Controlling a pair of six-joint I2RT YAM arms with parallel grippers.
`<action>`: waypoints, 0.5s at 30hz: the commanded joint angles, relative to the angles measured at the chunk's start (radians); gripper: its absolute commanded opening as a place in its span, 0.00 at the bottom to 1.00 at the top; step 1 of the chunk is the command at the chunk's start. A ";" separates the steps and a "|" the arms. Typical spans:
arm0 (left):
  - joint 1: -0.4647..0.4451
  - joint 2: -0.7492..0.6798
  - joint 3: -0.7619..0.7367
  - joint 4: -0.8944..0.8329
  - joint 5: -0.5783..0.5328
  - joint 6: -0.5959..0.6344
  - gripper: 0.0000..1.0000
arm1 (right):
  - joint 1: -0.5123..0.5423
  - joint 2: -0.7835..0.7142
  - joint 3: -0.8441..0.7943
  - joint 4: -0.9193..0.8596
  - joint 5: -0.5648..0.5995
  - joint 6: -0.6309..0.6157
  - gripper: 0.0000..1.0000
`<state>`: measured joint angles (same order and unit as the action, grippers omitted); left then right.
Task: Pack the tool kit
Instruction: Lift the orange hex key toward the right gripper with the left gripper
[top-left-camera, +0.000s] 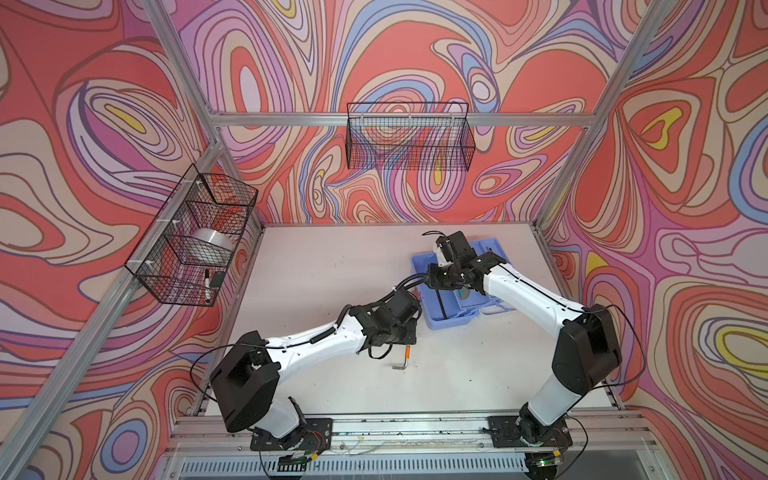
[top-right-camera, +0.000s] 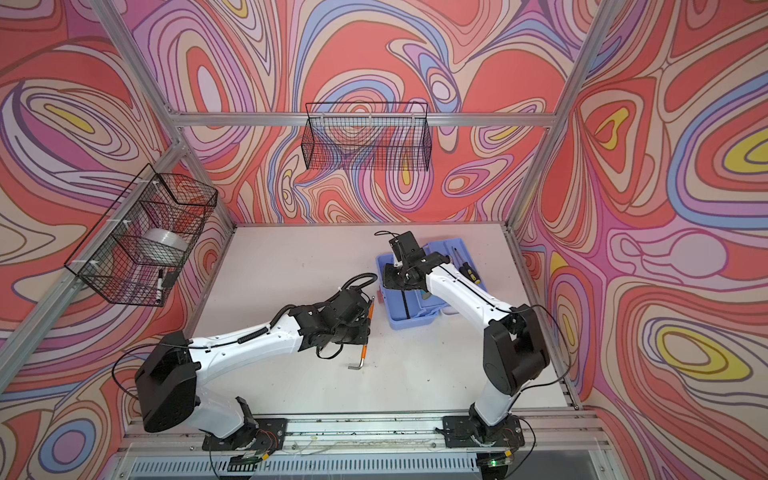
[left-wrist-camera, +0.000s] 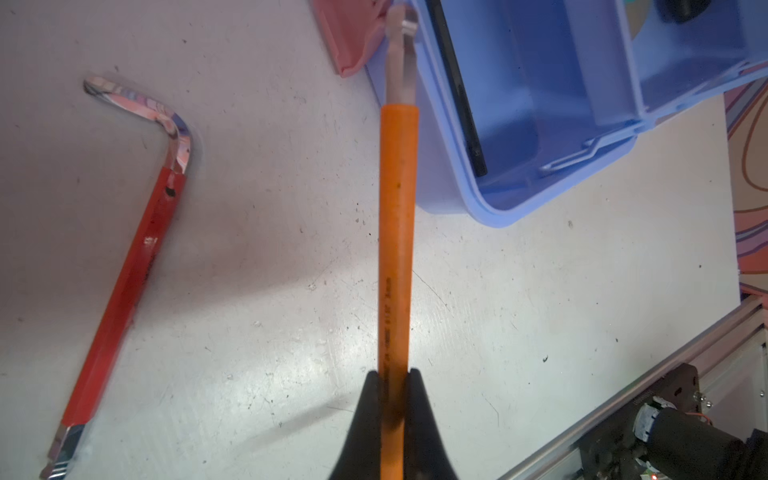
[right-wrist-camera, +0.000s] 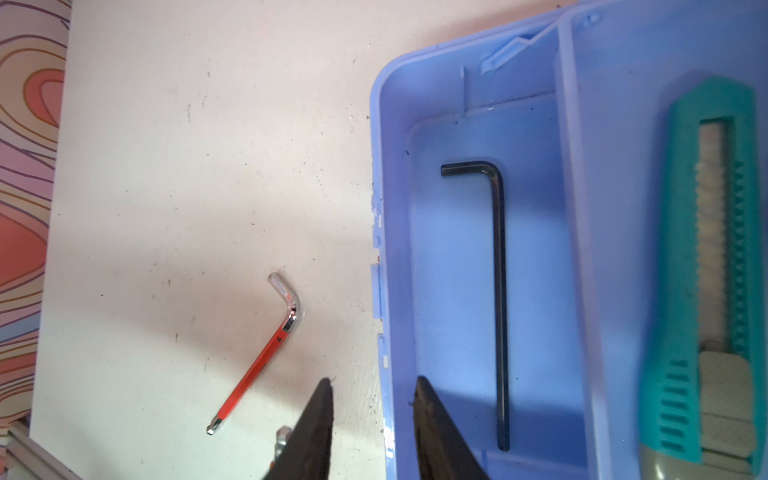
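Note:
The tool kit's periwinkle-blue base (top-left-camera: 446, 318) stands open on the white table, right of centre in both top views. Its pink latch (left-wrist-camera: 353, 37) shows in the left wrist view. A black hex key (right-wrist-camera: 498, 291) lies on the base's floor and a teal utility knife (right-wrist-camera: 681, 291) lies in its tray. My left gripper (left-wrist-camera: 392, 376) is shut on an orange-sleeved hex key (left-wrist-camera: 397, 232) whose bare tip reaches the base's rim. A red-sleeved hex key (left-wrist-camera: 124, 270) lies loose on the table beside it. My right gripper (right-wrist-camera: 374, 388) is open, its fingers above the base, astride the line of its wall.
Screwdrivers (top-right-camera: 467, 266) lie in the kit's far tray. A black wire basket (top-left-camera: 409, 137) hangs on the back wall. Another basket (top-left-camera: 166, 286) on the left wall holds a tape roll (top-left-camera: 212, 247) and a marker (top-left-camera: 206, 284). An aluminium rail (top-left-camera: 395, 432) borders the table's front.

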<state>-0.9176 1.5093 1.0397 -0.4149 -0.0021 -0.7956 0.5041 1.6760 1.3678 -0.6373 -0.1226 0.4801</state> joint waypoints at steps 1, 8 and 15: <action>0.023 -0.032 -0.003 0.038 0.003 0.017 0.00 | -0.002 -0.036 -0.040 0.043 -0.082 0.033 0.33; 0.047 0.001 0.052 0.072 0.033 0.036 0.00 | 0.017 -0.059 -0.093 0.080 -0.157 0.054 0.32; 0.048 0.038 0.101 0.106 0.081 0.045 0.00 | 0.022 -0.081 -0.143 0.151 -0.199 0.100 0.32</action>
<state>-0.8749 1.5269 1.1038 -0.3565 0.0486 -0.7620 0.5209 1.6325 1.2427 -0.5373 -0.2893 0.5522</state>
